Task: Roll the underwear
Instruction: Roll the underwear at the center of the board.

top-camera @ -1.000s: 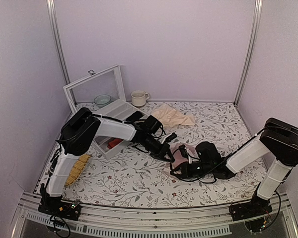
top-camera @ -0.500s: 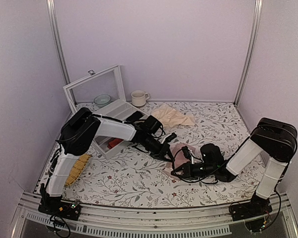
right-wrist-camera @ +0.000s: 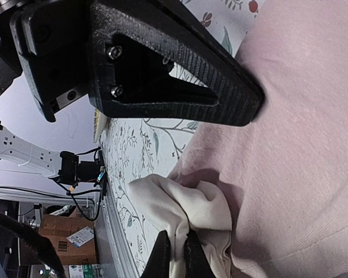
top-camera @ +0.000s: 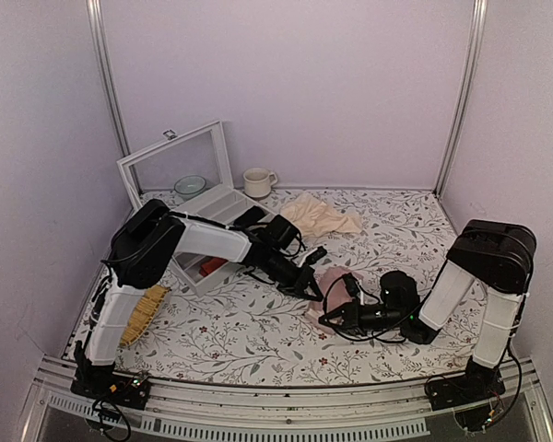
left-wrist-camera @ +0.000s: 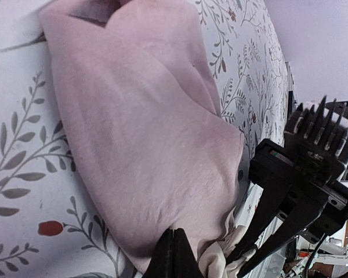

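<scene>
- Two grippers converge mid-table on the underwear (top-camera: 330,279), which lies on the floral table cover (top-camera: 258,341), slightly right of centre and well apart from the beige cloth (top-camera: 323,217) further back.
- Left gripper (left-wrist-camera: 173,255): fingers pressed flat together. The tip sits at the near edge of the pink fabric. I cannot tell whether any cloth is caught between them or whether they only pin it down.
- Right gripper (right-wrist-camera: 174,253): fingers almost together, pinching a bunched fold of the cream waistband (right-wrist-camera: 188,211). This is a real grip on cloth.
- On the right wrist view the left gripper's closed fingers lie across the pink panel just above that pinched fold, so the two tools work at the same end, nearly touching.
- State of garment: folded in on itself into a narrow, soft pad, pink side out. The waistband is gathered and puckered at one end. I see no tight cylinder on any view.
- My read is an early stage. The folding to width looks done, and the roll itself is barely begun, at most one loose turn of waistband.
- Left to do, as I judge it: turn the waistband end over along the pad's length, keep the far end pinned, and leave a compact roll that holds.
- Risk: the loose cream bunch may slip out and spoil the first turn.
</scene>
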### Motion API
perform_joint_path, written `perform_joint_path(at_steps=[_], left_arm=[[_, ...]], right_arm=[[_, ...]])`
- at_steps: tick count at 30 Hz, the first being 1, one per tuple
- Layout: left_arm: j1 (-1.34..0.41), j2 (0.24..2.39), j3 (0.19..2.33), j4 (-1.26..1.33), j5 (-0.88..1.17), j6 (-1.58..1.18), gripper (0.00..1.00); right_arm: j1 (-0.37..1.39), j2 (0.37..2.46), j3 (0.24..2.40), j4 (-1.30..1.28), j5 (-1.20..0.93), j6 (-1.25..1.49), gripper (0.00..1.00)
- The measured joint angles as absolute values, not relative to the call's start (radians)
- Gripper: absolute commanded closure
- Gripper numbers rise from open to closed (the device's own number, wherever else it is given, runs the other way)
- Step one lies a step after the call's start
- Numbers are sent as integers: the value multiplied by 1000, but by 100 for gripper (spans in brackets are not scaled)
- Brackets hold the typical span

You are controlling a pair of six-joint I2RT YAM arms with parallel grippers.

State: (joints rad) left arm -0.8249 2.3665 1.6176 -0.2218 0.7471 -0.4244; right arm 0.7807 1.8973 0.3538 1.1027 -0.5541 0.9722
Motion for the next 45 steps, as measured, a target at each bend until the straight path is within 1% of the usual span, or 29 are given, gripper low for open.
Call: perform_joint_path(at_steps=[2,5,8,19,23,28,30,35,39,42,45], left_arm=[[-825,2364,1615,-222,746,-425,99],[-824,2355,1605,-224,739,-431,95],[-816,2334,1586,-233,722,-439,93],[-709,2222,1507,-280,600,-456,93],[-702,2165,1488,-283,590,-458,92],[-706,2110,1447,-282,595,-437,90],[-706,2090,1407,-282,605,-415,85],[-712,2059,1284,-281,657,-342,70],[-739,2050,1221,-278,715,-286,53],[-766,2040,1200,-266,757,-262,48],[-786,2035,1200,-238,791,-245,46]], right_arm=[[772,1911,356,1118,-577,987,100],[764,1921,361,1124,-604,1004,100],[761,1919,371,1098,-616,1006,100],[766,1893,445,898,-636,953,100],[774,1893,479,837,-638,918,100],[774,1883,495,790,-641,892,100],[775,1880,500,776,-642,884,100],[775,1871,510,738,-641,867,100],[777,1863,513,722,-634,861,100],[779,1860,512,717,-629,860,100],[779,1858,512,714,-627,860,100]])
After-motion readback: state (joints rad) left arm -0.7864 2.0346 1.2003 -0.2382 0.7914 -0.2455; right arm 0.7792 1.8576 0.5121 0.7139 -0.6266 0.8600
